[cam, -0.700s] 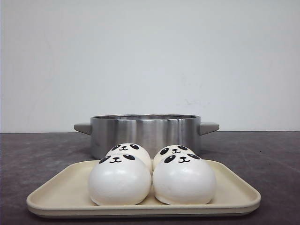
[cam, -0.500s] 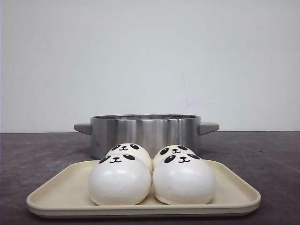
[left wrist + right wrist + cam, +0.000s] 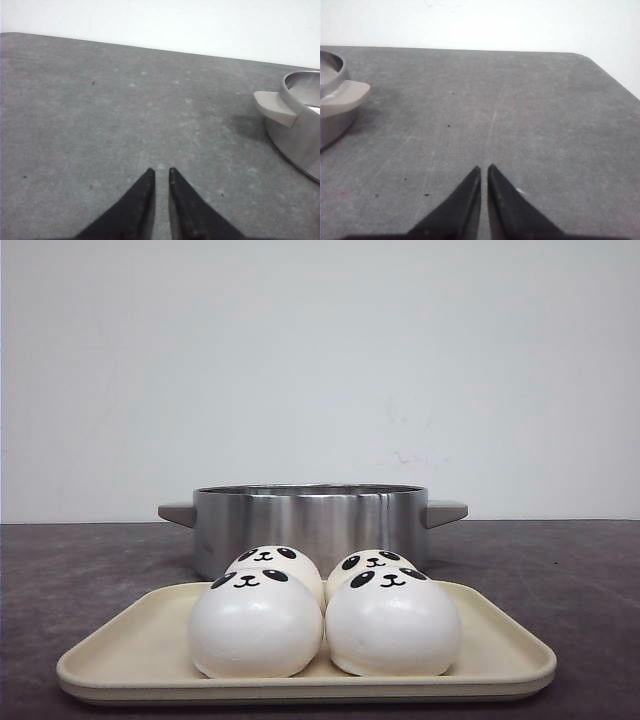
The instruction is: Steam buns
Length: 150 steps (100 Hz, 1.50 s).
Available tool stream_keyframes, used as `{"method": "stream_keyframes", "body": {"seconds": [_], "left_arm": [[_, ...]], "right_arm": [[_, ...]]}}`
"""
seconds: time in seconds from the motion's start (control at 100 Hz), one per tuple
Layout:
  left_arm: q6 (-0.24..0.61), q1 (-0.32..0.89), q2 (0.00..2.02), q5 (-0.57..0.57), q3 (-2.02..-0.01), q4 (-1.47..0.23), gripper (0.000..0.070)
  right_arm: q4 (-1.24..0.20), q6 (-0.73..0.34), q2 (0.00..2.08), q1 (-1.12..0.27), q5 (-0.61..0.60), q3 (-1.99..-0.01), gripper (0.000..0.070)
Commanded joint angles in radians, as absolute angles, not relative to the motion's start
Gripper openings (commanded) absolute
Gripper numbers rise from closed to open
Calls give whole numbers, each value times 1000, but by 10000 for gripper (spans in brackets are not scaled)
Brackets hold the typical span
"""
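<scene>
Several white panda-face buns sit together on a cream tray [image 3: 120,645] at the near middle of the table: front left bun [image 3: 255,625], front right bun [image 3: 392,625], and two behind, back left [image 3: 275,562] and back right [image 3: 368,562]. A steel pot [image 3: 310,520] with grey handles stands just behind the tray. My left gripper [image 3: 161,172] is shut and empty over bare table left of the pot [image 3: 300,130]. My right gripper [image 3: 484,169] is shut and empty over bare table right of the pot's handle [image 3: 342,97]. Neither gripper shows in the front view.
The grey table [image 3: 560,570] runs to a white wall behind. The table's far right corner [image 3: 585,56] shows in the right wrist view.
</scene>
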<state>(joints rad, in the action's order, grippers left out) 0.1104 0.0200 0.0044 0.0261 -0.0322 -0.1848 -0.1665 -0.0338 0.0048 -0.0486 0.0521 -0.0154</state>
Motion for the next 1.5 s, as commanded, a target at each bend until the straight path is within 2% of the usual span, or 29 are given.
{"method": "stream_keyframes", "body": {"seconds": [0.0,0.33,0.52,0.68,0.83,0.91,1.09,1.24,1.34,1.49], "left_arm": [[94,19,3,30,-14,-188,0],[94,19,3,30,-14,-188,0],[104,19,3,26,-14,-186,0],[359,19,3,-19,-16,-187,0],[466,19,3,-29,-21,-192,0],[489,19,3,-57,-31,-192,0],[488,19,3,-133,-82,-180,0],[452,19,3,-126,-110,-175,0],[518,19,3,-128,-118,-132,0],[562,19,10,-141,-174,-138,3]], "right_arm": [[-156,-31,4,-50,52,-12,18],[-157,-31,4,-50,52,-12,18],[-149,-121,4,-50,30,-12,18],[-63,-288,4,-50,-98,-14,18],[76,-420,4,-50,-244,-15,8],[75,-468,4,-50,-272,-32,7],[33,-459,4,-50,-286,-114,7],[22,-433,5,-50,-284,-191,7],[-52,-421,13,-50,-270,-267,7],[-206,-324,90,-50,-243,-430,7]]}}
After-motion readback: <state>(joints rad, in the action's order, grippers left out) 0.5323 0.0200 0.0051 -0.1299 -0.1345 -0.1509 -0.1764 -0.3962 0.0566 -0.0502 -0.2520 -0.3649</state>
